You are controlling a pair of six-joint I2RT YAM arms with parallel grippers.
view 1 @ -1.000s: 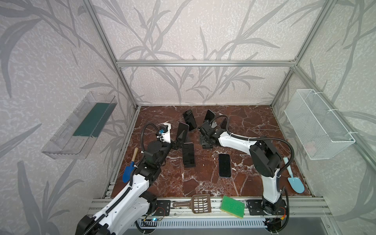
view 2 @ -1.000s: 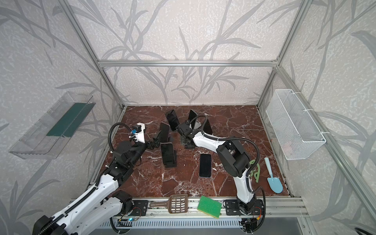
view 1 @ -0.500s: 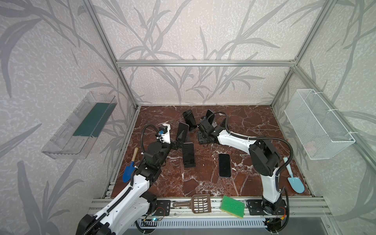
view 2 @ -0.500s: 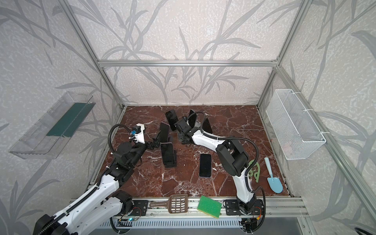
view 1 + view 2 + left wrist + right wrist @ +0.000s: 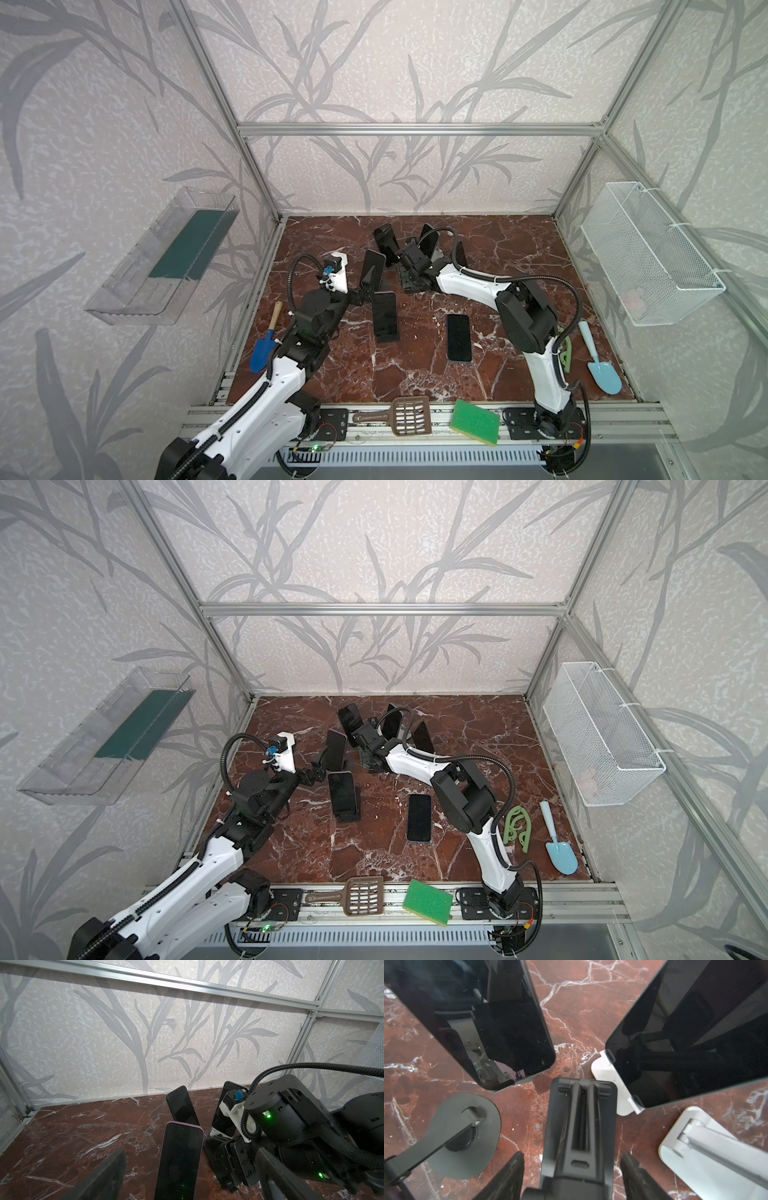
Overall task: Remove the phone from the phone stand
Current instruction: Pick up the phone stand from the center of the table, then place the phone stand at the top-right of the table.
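Observation:
A dark phone with a purple rim (image 5: 180, 1163) leans upright on its phone stand left of centre, seen in both top views (image 5: 372, 270) (image 5: 336, 750). My left gripper (image 5: 190, 1176) (image 5: 360, 296) is open, one finger (image 5: 104, 1174) on each side of this phone, and neither touches it. My right gripper (image 5: 571, 1155) (image 5: 409, 274) is shut on an empty black phone stand (image 5: 579, 1126) just to the right. That stand sits between a leaning phone (image 5: 477, 1022) and a second one (image 5: 685, 1053) on a white stand (image 5: 610, 1088).
A phone on a stand (image 5: 385, 316) sits just in front of the left gripper, and another phone (image 5: 459, 337) lies flat mid-table. A round black stand base (image 5: 452, 1126) and a white stand (image 5: 706, 1147) flank the right gripper. A trowel (image 5: 266, 345), scoop (image 5: 600, 365), sponge (image 5: 473, 422) and slotted scoop (image 5: 409, 415) lie along the edges.
My right gripper has shifted a little toward the back wall. The left arm has hardly moved and its jaws stay wide.

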